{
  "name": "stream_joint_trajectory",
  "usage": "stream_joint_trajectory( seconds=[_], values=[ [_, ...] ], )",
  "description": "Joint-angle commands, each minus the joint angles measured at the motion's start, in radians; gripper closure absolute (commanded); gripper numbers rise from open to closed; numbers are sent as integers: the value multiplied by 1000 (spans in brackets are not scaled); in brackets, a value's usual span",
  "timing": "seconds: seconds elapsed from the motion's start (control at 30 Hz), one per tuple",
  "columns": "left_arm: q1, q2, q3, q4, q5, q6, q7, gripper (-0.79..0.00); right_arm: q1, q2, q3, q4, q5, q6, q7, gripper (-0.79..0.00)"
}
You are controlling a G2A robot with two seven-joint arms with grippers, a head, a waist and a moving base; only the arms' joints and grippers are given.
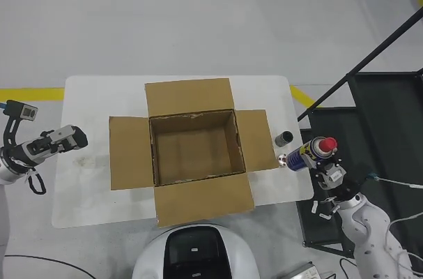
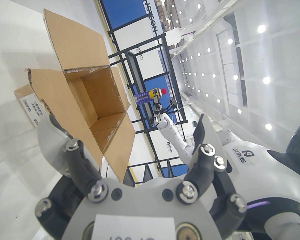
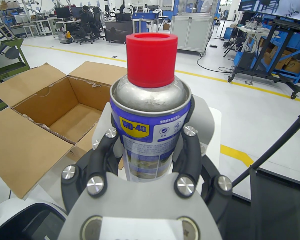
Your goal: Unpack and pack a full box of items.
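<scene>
Right wrist view looks along the right gripper (image 3: pixel 151 123), whose two white fingers on black linkages are clamped narrowly round the body of a spray can (image 3: pixel 150 101). The can is a smooth metal cylinder with a blue and yellow printed wrap, a dull silver domed shoulder and a round red plastic cap (image 3: pixel 151 58). In the top view the right gripper (image 1: pixel 327 171) holds the can (image 1: pixel 307 153) at the right edge of the table (image 1: pixel 100 104). The can's base points toward the box and its cap (image 1: pixel 327 144) points away to the right; whether the can touches the tabletop cannot be told. Just on the far side of the can's base stands a small grey cylinder (image 1: pixel 283 138) with a dark top, close beside the box's right flap. The box (image 1: pixel 197 146) is brown corrugated cardboard and sits in the middle of the white rounded-corner table. All four flaps are folded outward, the rim is ragged and torn, and the bare flat floor inside shows. From the left wrist view a white printed label (image 2: pixel 32 106) shows on the outer side of the box (image 2: pixel 100 96). The left gripper (image 2: pixel 127 126) has its fingers (image 2: pixel 52 131) spread wide and holds nothing. In the top view the left gripper (image 1: pixel 61 139) hangs at the table's left edge, well apart from the box. A black metal rack (image 1: pixel 378 104) stands beyond the table on the right.
</scene>
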Motion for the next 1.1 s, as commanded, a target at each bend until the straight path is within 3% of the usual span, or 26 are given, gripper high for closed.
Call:
stream_joint_trajectory(
  seconds=[0.0,0.4,0.7,1.07],
  values=[
    [0,0,0,0,0,0,0,-785,0,0,0,0,0,0,0,0],
    [0,0,0,0,0,0,0,-785,11,-1,-1,51,8,26,10,0],
    [0,0,0,0,0,0,0,-785,44,-20,-92,360,-74,167,-262,0],
    [0,0,0,0,0,0,0,-785,214,-34,-220,688,-202,243,-528,0]
  ],
)
